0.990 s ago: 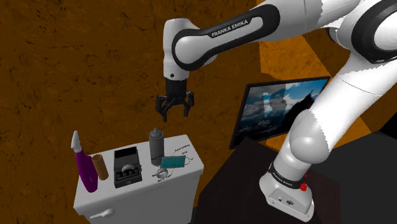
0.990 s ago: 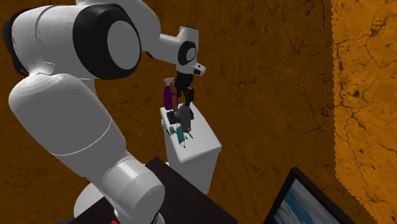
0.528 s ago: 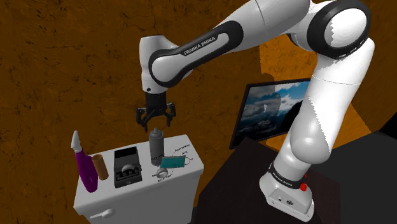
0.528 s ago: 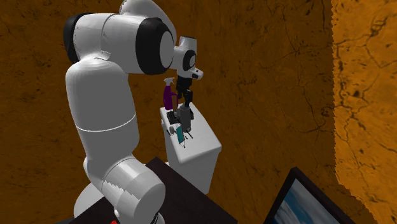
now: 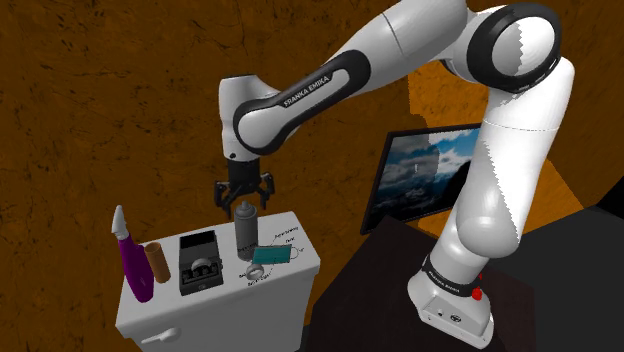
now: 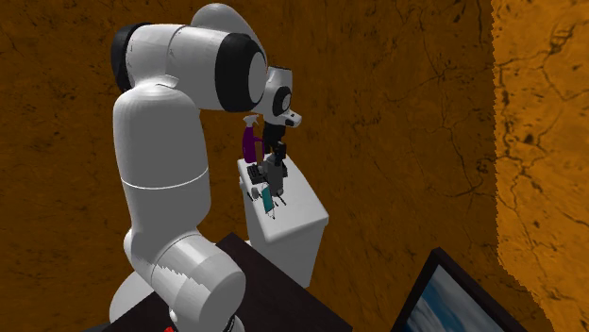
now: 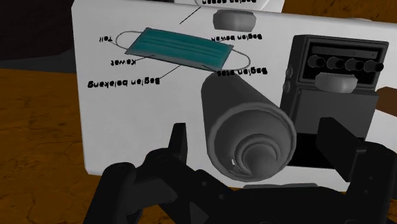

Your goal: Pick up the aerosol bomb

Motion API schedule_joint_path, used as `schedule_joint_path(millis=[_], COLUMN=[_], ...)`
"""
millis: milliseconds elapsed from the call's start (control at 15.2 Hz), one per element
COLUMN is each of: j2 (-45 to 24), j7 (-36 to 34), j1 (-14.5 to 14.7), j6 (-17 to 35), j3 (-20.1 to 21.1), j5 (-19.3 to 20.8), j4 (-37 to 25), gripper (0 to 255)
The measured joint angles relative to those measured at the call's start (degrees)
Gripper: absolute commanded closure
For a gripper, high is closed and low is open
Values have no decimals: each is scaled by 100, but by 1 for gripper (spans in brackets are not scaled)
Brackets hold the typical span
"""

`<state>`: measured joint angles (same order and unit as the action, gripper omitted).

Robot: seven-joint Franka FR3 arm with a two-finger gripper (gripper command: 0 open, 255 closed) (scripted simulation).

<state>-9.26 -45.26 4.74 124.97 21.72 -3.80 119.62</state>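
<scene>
The aerosol can (image 5: 245,232) is a grey upright cylinder with a domed cap, standing on a white cabinet (image 5: 225,305). My black gripper (image 5: 243,196) hangs open directly over its cap. In the wrist view the can (image 7: 249,141) stands between the two fingers (image 7: 180,145), which are spread to either side and do not touch it. In the second exterior view the gripper (image 6: 275,157) sits just above the can (image 6: 275,175).
On the cabinet top lie a teal face mask (image 5: 272,255) (image 7: 176,48), a black box-shaped device (image 5: 199,262) (image 7: 334,76), a brown cylinder (image 5: 158,262) and a purple spray bottle (image 5: 133,262). A monitor (image 5: 425,175) stands on the dark stand to the shoulder view's right.
The gripper has travelled to the shoulder view's left and come down, from well above and right of the can to just over its cap. It stays open; the objects have not moved.
</scene>
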Motion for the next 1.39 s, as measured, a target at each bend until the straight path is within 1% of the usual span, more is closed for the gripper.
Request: schedule_joint_path(millis=[66,792,1386], j2=[-17,-4,321], j7=[-6,-4,29], j1=[4,2,-33], j6=[17,10,-599], j3=[0,0,14], j5=[7,4,-108], j4=[0,-3,-300], gripper=[255,255,255])
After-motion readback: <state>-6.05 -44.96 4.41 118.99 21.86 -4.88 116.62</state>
